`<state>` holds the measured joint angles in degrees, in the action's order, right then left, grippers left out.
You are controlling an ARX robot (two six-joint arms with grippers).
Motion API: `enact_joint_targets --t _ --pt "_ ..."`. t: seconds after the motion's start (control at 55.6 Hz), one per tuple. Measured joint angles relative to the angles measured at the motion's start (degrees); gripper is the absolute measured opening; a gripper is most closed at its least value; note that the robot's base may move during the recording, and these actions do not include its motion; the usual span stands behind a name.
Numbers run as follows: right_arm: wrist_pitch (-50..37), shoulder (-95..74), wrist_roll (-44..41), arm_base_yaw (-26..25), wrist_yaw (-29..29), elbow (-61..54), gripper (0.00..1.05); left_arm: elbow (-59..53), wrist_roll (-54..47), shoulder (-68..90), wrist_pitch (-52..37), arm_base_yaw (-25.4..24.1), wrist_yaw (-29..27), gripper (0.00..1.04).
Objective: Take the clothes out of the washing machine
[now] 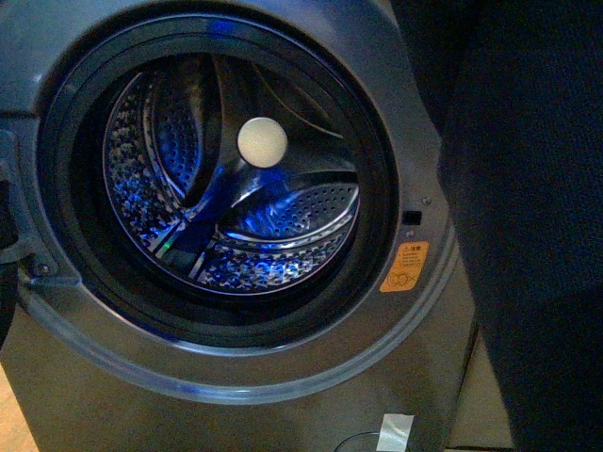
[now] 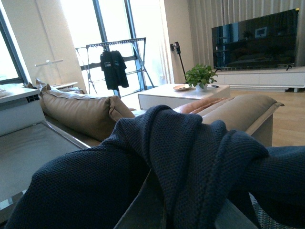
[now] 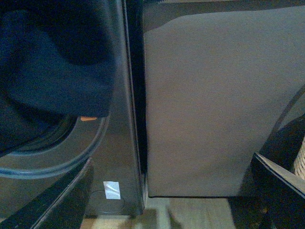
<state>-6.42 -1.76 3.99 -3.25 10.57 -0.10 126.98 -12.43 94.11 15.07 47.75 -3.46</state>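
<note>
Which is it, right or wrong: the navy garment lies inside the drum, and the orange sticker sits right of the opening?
One thing's wrong: the front view shows the drum holding no fabric, with the clothes hanging outside it at the right. The orange sticker sits right of the opening.

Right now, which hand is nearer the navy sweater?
Left. The sweater lies bunched over the left hand, touching it. The right hand is open by the washer, the sweater hanging clear of its fingers.
</note>
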Motion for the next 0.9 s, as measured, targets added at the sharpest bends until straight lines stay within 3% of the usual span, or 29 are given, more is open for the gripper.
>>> enact_joint_targets --t 0.072,0.144,0.216,0.36,0.486,0.594,0.666,0.774,0.899 --pt "-10.2 -2.4 6.3 -5.1 13.3 0.2 0.97 0.0 0.0 0.0 0.0 0.0 0.0 0.06" --pt "-16.5 -4.2 11.9 -8.3 22.1 0.3 0.97 0.0 0.0 0.0 0.0 0.0 0.0 0.06" --pt "-19.8 -6.5 16.3 -10.2 27.9 0.6 0.97 0.0 0.0 0.0 0.0 0.0 0.0 0.06" --pt "-26.3 -13.2 22.5 -12.1 34.0 4.3 0.97 0.0 0.0 0.0 0.0 0.0 0.0 0.06" --pt "-35.2 -24.9 24.2 -10.8 31.9 13.2 0.97 0.0 0.0 0.0 0.0 0.0 0.0 0.06" --pt "-36.4 -29.7 22.6 -8.5 28.4 18.3 0.97 0.0 0.0 0.0 0.0 0.0 0.0 0.06" --pt "-36.2 -32.1 17.4 -5.2 23.5 22.3 0.97 0.0 0.0 0.0 0.0 0.0 0.0 0.06" --pt "-36.9 -35.4 1.2 1.4 15.4 27.4 0.97 0.0 0.0 0.0 0.0 0.0 0.0 0.06" --pt "-40.2 -41.5 -9.5 1.5 15.6 31.2 0.97 0.0 0.0 0.0 0.0 0.0 0.0 0.06"
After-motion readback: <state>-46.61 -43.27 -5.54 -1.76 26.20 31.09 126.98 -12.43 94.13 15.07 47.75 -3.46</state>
